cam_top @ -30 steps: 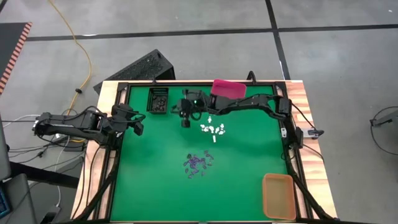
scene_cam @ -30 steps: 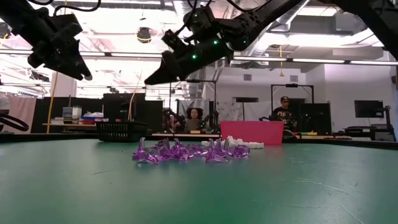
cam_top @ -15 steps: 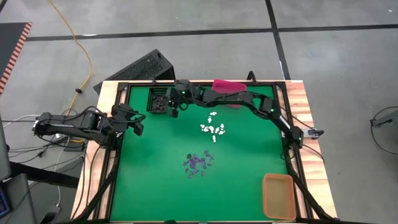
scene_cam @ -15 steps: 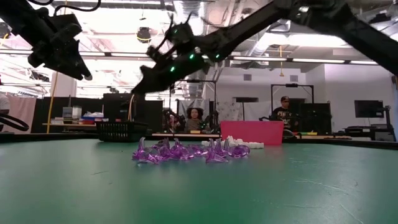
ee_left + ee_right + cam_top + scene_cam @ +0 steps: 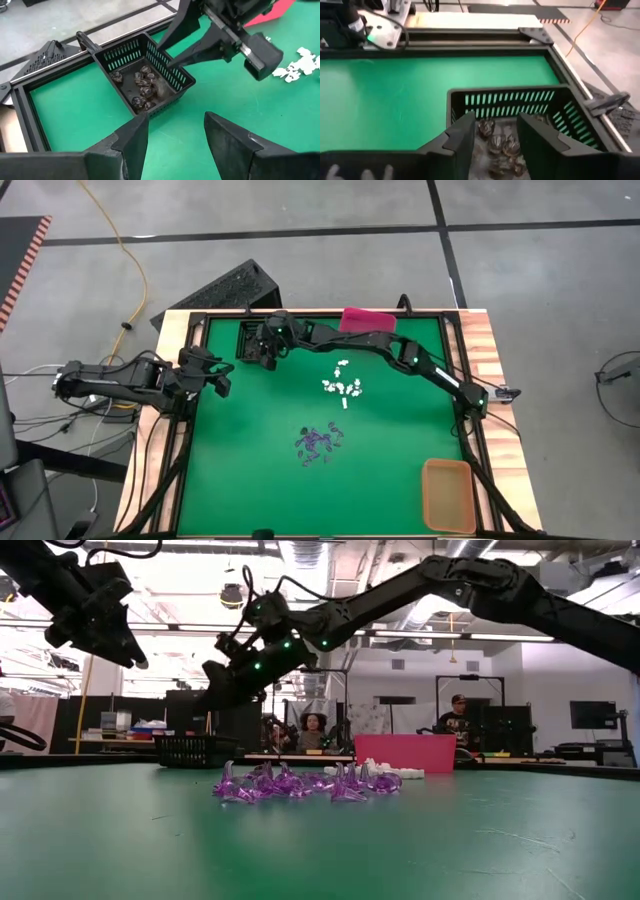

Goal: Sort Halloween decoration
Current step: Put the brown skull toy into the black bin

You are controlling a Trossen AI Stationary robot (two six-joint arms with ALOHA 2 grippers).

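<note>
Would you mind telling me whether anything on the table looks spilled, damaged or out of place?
Nothing stands out. The purple trinkets and white trinkets lie in separate clusters on the mat, and the dark ones sit inside the black bin.

Dark jointed arms, green lights, cables

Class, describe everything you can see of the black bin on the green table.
The black bin is a small rectangular basket, plastic by its look, with slatted walls and an open top. It stands upright on the green table near its far left corner. Several dark trinkets lie on its floor. The right gripper hovers just above it, jaws open; nothing visibly touches its rim.
</note>
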